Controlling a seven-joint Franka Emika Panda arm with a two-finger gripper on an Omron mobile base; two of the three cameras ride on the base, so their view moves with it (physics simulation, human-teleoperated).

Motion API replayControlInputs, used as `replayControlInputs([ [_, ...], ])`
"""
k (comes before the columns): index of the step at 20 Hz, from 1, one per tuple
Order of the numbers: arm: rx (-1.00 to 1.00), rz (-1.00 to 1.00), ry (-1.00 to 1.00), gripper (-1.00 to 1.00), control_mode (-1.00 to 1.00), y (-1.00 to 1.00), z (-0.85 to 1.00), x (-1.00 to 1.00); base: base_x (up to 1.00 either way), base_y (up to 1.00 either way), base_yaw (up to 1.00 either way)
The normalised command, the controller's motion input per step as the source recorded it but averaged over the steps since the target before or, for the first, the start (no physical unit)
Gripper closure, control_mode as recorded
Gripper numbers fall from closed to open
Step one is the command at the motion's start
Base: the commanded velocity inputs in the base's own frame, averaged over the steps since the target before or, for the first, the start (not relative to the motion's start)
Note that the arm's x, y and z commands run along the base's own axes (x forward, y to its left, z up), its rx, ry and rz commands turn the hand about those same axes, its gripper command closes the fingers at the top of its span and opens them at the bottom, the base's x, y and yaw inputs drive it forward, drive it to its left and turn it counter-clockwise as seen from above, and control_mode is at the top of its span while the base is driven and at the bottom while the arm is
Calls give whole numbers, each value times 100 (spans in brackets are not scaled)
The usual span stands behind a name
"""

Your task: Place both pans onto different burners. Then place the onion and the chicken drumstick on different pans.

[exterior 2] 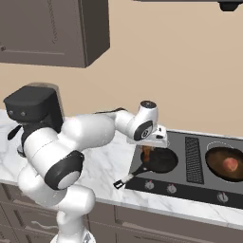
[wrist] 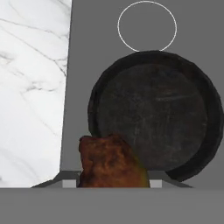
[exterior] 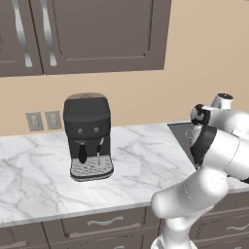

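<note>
While gripped, drumstick point(wrist: 111, 162) hangs over black pan point(wrist: 153, 113).

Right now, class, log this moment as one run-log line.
pincer: shut on brown chicken drumstick | above black round frying pan | onion: in brown-interior pan

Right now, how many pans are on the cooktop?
2. The black pan sits on the cooktop's left side, under the gripper; the brown-lined pan, holding the onion, is on the right.
</note>
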Motion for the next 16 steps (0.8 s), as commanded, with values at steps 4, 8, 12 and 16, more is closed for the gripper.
replayControlInputs([
  [4,0,10,0,100,-100,-18,-46,13,0,0,0],
  [8,0,9,0,100,-100,-18,-41,22,0,0,0],
  [12,0,3,0,100,-100,-8,-23,42,0,0,0],
  [16,0,0,0,100,-100,-18,-11,44,0,0,0],
])
